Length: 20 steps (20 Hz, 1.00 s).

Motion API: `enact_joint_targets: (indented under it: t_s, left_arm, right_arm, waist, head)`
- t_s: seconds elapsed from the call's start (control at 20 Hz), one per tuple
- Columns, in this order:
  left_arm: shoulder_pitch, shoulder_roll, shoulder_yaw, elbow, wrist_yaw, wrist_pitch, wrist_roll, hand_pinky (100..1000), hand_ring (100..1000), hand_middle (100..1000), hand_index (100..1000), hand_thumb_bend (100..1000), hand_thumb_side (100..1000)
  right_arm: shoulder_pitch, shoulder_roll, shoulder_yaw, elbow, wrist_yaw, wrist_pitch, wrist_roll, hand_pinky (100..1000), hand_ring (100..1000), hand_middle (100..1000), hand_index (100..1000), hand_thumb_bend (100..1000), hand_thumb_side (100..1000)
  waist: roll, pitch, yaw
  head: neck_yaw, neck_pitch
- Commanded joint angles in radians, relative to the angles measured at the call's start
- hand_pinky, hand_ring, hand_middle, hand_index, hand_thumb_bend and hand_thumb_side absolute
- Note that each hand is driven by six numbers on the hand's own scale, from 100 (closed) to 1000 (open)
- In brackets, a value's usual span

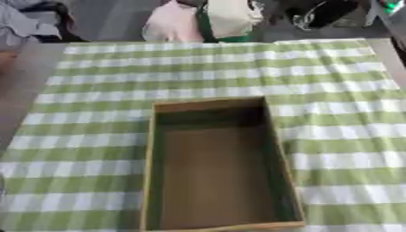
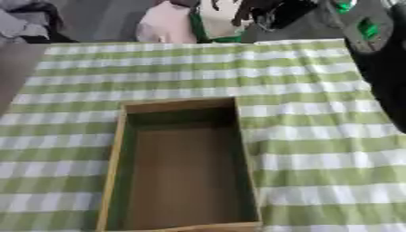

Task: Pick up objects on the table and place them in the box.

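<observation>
An open wooden box point(image 1: 150, 149) stands on the green and white checked cloth, near the front, and its inside looks empty. At the table's far edge lie a pink thing point(image 1: 171, 25) and a white thing with green trim point(image 1: 230, 18). My right arm point(image 2: 373, 41), black with green marks, comes in from the upper right. Its hand point(image 2: 266, 13) shows as a dark shape at the top, right beside the white and green thing; whether it touches it is unclear. My left hand is out of view.
The checked cloth point(image 1: 103, 81) covers the table around the box. Bare brown table edge point(image 1: 20, 90) shows at the left. Grey and dark cloth shapes point(image 1: 28, 18) lie beyond the far left corner.
</observation>
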Motion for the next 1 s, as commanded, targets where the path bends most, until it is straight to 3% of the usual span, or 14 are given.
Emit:
enact_joint_targets:
  t_s: [0.05,0.4,0.45,0.5,0.75,0.8,0.85,1.0]
  left_arm:
    - [-0.01,0.026,0.004,-0.016,-0.005,0.0,0.002,453,595,639,791,145,741]
    - [-0.015,0.026,0.0,-0.016,0.0,-0.001,-0.001,454,595,638,790,146,738]
    - [-0.015,0.026,-0.001,-0.016,0.001,-0.002,-0.002,454,595,638,790,146,738]
    - [-0.016,0.026,-0.002,-0.016,0.001,-0.002,-0.003,454,595,638,790,146,737]
    - [-0.019,0.022,-0.005,-0.016,0.005,-0.002,-0.007,454,595,638,790,147,738]
    - [-0.02,0.02,-0.005,-0.016,0.006,-0.002,-0.007,454,594,638,790,149,754]
    - [-0.021,0.019,-0.005,-0.016,0.006,-0.003,-0.007,454,594,638,790,147,737]
    - [-0.021,0.018,-0.005,-0.016,0.007,-0.003,-0.007,454,593,637,789,146,737]
  right_arm:
    - [-0.005,-0.06,0.029,-0.133,-0.044,0.01,0.01,638,647,367,385,100,220]
    - [0.032,-0.104,0.114,-0.336,-0.125,0.024,0.053,638,643,368,384,100,223]
    - [0.038,-0.11,0.127,-0.361,-0.134,0.032,0.059,637,643,367,384,100,154]
    - [0.044,-0.115,0.138,-0.383,-0.143,0.042,0.066,637,643,369,384,100,223]
    - [0.069,-0.119,0.183,-0.458,-0.197,0.096,0.111,626,631,375,394,100,224]
    - [0.073,-0.116,0.189,-0.466,-0.206,0.105,0.122,625,630,375,394,100,130]
    - [0.077,-0.113,0.196,-0.472,-0.216,0.113,0.133,624,628,376,395,100,223]
    - [0.082,-0.103,0.224,-0.482,-0.229,0.127,0.165,621,628,377,396,100,224]
  waist:
    - [-0.002,-0.027,0.0]
    - [-0.001,-0.036,0.002]
    - [-0.001,-0.036,0.002]
    - [-0.001,-0.037,0.003]
    - [0.001,-0.034,0.003]
    - [0.002,-0.033,0.004]
    - [0.003,-0.033,0.006]
    - [0.006,-0.032,0.008]
  head:
    - [0.003,0.012]
    - [0.0,0.019]
    - [-0.001,0.019]
    - [-0.001,0.02]
    - [-0.006,0.015]
    - [-0.007,0.014]
    - [-0.008,0.013]
    - [-0.011,0.012]
